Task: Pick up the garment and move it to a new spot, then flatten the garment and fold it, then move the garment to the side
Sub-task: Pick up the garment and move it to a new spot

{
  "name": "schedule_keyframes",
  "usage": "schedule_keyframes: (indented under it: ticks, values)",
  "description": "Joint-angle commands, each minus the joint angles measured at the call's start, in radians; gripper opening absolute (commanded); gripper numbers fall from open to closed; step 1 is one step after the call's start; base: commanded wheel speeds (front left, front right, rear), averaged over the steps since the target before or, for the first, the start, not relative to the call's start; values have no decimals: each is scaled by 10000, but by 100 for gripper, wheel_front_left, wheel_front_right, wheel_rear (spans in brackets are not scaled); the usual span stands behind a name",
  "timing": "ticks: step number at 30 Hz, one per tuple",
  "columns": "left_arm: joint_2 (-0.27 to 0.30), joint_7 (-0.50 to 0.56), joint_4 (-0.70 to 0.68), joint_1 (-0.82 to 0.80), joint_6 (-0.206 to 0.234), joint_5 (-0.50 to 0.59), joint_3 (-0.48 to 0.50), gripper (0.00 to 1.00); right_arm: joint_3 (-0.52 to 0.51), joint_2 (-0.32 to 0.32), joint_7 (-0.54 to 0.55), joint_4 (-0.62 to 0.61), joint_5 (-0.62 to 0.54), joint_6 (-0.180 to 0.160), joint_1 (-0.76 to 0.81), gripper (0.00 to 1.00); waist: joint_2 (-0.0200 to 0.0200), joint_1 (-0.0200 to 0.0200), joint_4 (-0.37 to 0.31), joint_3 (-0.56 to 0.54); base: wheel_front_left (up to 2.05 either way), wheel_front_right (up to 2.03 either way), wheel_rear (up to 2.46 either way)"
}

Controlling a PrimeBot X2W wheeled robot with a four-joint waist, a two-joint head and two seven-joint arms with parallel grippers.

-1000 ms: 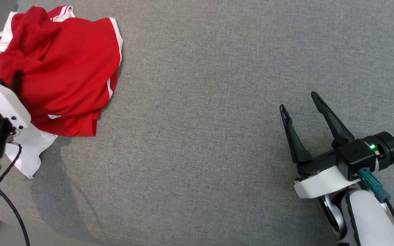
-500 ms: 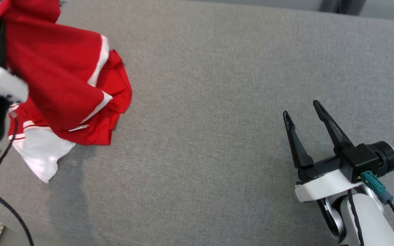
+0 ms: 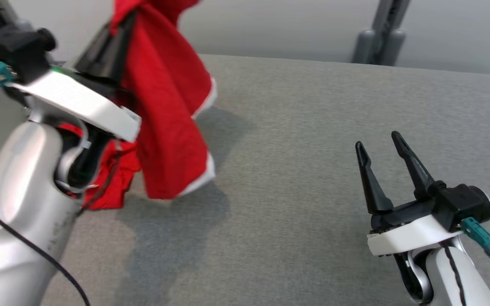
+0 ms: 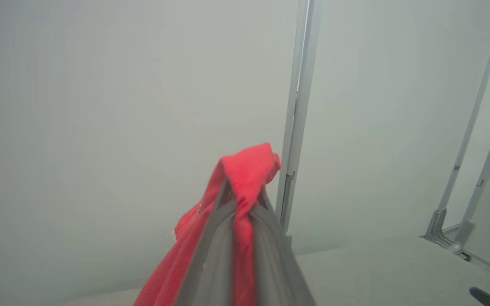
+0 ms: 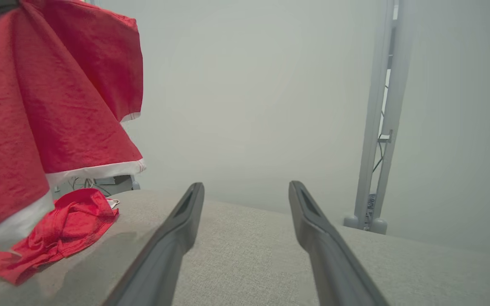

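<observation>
Pressed together at the left jaws, pinching a fold of the red garment [image 4: 247, 168] between the two long fingers [image 4: 211, 255], with a hump of cloth bulging past the tips. Held high, tips aimed up and away from the bench [image 3: 313, 127]. Below those jaws, hanging in a loose red drape with white trim [image 3: 204, 174] along the hems, lowest edge close over the bench; cannot tell whether touching it. Beneath the left jaws and behind the pale left forearm [image 3: 19, 191], a crumpled red bunch [image 5: 58, 229] lying on the bench with a scrap of white beside it; cannot tell whether joined to the hanging cloth. Under the drape, a soft shadow [image 3: 172, 238] on the grey fabric

Spread wide at the right jaws, gripping nothing, with bare grey bench ahead of the gap between the right fingers [image 5: 177, 238]. Held well above the bench, lower than the left jaws, well apart from the garment, with the drape off to the side toward the left jaws and higher than the right tips. Pointing forward across the bench toward its far edge. Teal connector [image 3: 477, 238] and black cable at the back of the right wrist. Beyond the far edge, ahead of the right jaws, a grey upright post [image 3: 379, 34] on a two-part foot against a plain pale wall
</observation>
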Motion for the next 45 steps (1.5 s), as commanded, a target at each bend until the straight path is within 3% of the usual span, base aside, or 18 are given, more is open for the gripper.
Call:
schedule_keyframes:
  ticks: [1, 6, 11, 16, 22, 23, 24, 25, 29, 35, 38, 45]
  values:
    - [-107, 151, -362, 170, 122, -81, -94, 0, -87, -72, -44, -60, 107, -3, 77, 100, 0, -1, -558, -145, 0, 0, 0]
    - [-551, 710, -1560, 503, 465, -58, -665, 0, -204, -65, -44, -319, 245, -3, 75, 100, 0, -1, -1715, 13, 0, 0, 0]
    - [-998, 851, -1680, 798, 747, 117, -1211, 0, -392, -59, -45, -476, 305, -3, 67, 100, 0, -1, -3069, 301, 0, 0, 0]
    - [-1242, 492, -839, 1048, 1035, 469, -1479, 0, -529, -62, -45, -703, 444, -3, -5, 100, 0, -1, -4316, 677, 0, 0, 0]
    - [-1342, -261, 1109, 734, 1254, 1427, -1922, 0, -562, -54, -45, -839, 513, -3, 62, 100, 0, -1, -5157, 1050, 0, 0, 0]
    - [-1353, -356, 1477, 669, 1242, 1576, -2012, 39, -585, -59, -46, -853, 521, -3, 75, 100, 0, -1, -5218, 1074, 0, 0, 0]
    - [-1369, -418, 1830, 608, 1242, 1664, -2090, 100, -601, -55, -46, -858, 557, -3, 87, 100, 0, -1, -5257, 1083, 0, 0, 0]
    - [-1484, -706, 2681, 435, 1249, 1874, -2220, 100, -663, -55, -46, -842, 565, -3, 96, 100, 0, -1, -5261, 1067, 0, 0, 0]
    - [-1642, -1149, 3094, 327, 1087, 1809, -2168, 100, -751, -57, -46, -839, 494, -3, 165, 100, 0, -1, -4993, 932, 0, 0, 0]
    - [-1617, -1835, 2928, 357, 1082, 1652, -1596, 100, -715, -58, -46, -702, 109, -3, 280, 100, 0, -1, -4058, 413, 0, 0, 0]
    - [-1386, -1944, 2460, 648, 1033, 1567, -1171, 100, -703, -66, -46, -570, -270, -5, 285, 100, 0, -1, -3467, 144, 0, 0, 0]
    - [-483, -1982, 991, 2054, 1514, 2169, -216, 100, -813, -67, -48, -361, -774, -5, 470, 100, 0, -1, -2240, -433, 0, 0, 0]
